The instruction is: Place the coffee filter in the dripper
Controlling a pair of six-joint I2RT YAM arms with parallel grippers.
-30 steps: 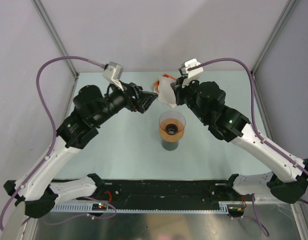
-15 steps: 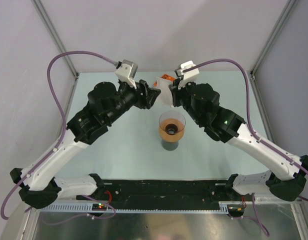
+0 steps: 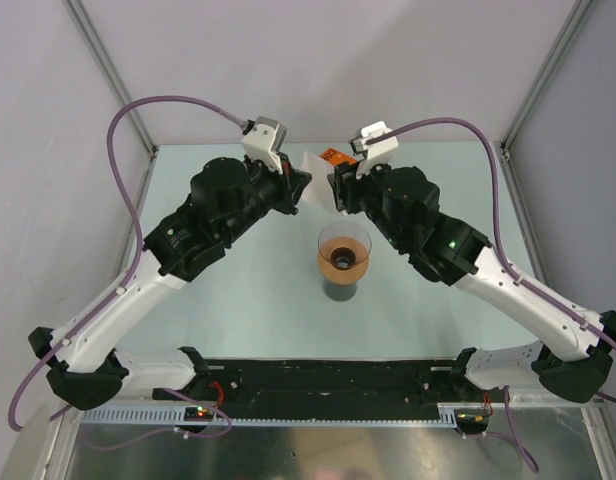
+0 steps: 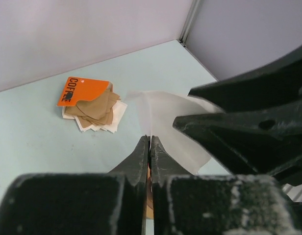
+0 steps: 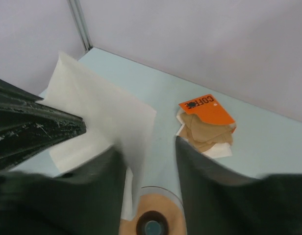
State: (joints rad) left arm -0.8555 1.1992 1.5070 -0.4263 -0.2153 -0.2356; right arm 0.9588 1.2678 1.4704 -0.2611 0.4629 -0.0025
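Filter: the coffee filter hangs in the air between both arms, behind the dripper and not yet in it.
Handling: featherlight, limp paper, I reckon. It creases and tears easily, so pinch one edge gently.
Left pincer: closed tight on the filter's edge.
Right pincer: fingers parted, paper loose between them.
Dripper: clear cone, mouth up, on a tan ring over a dark cup; likely tippy.
Bench: smooth, pale green, with the orange pack and brown papers at the far side.
Room: pale walls close round.
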